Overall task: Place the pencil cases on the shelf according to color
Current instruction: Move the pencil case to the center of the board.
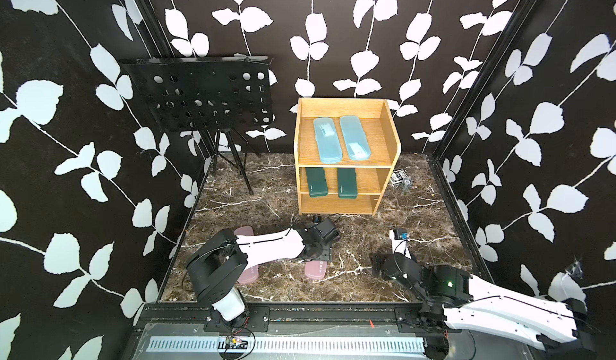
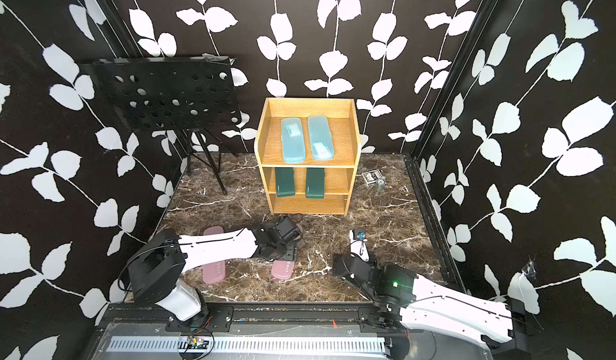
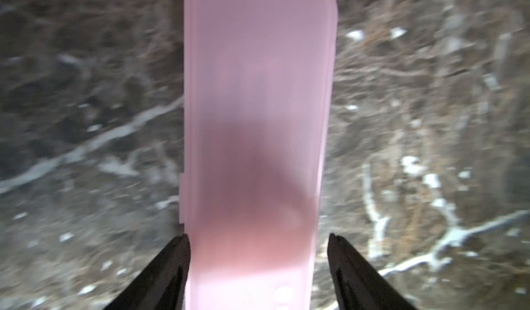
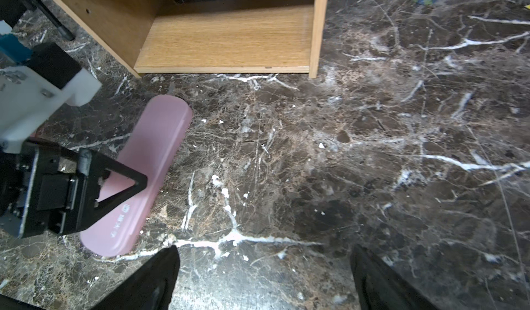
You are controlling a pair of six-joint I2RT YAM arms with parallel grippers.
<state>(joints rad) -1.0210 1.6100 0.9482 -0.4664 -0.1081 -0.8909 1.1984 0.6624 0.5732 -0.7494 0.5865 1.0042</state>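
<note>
Marble tabletop (image 1: 416, 228), black leaf-print walls (image 1: 366, 58), oak shelf (image 1: 343, 107) at back

A translucent pink pencil case with a rounded end (image 3: 258, 93) lies flat on the dark brown, white-veined marble tabletop (image 3: 86, 107). The left gripper (image 3: 258, 235) straddles it, its black fingers (image 3: 169, 268) spread, one close beside each long edge. Everything is blurred.

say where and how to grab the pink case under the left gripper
Across its narrow width, from straight above: the pink case lies flat on the marble floor, so only its long edges are free. The left gripper straddles them, jaws open.
</note>
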